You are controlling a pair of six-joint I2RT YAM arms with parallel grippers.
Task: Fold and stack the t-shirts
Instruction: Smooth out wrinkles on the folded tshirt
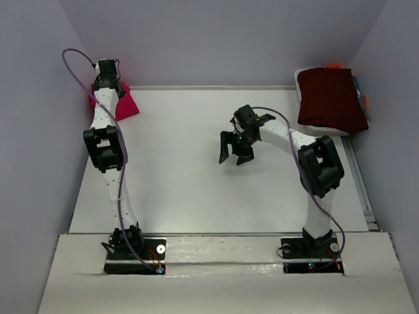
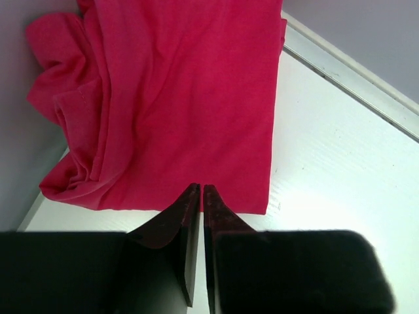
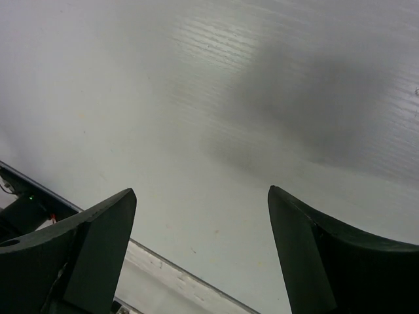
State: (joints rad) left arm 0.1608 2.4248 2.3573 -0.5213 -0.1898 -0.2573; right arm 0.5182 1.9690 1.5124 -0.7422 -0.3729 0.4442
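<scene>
The right pincer (image 1: 236, 155) hangs over the middle of the white worktop (image 1: 190, 196), spread wide and holding nothing, with open surface on every side. In the far left corner, the left pincer (image 2: 200, 191) is closed to a thin slit above the near edge of the crimson-pink t-shirt (image 2: 183, 98), which is bunched against the wall (image 1: 39, 111). At the far right corner, the folded maroon t-shirt (image 1: 330, 98) rests on a white base (image 1: 327, 131).
</scene>
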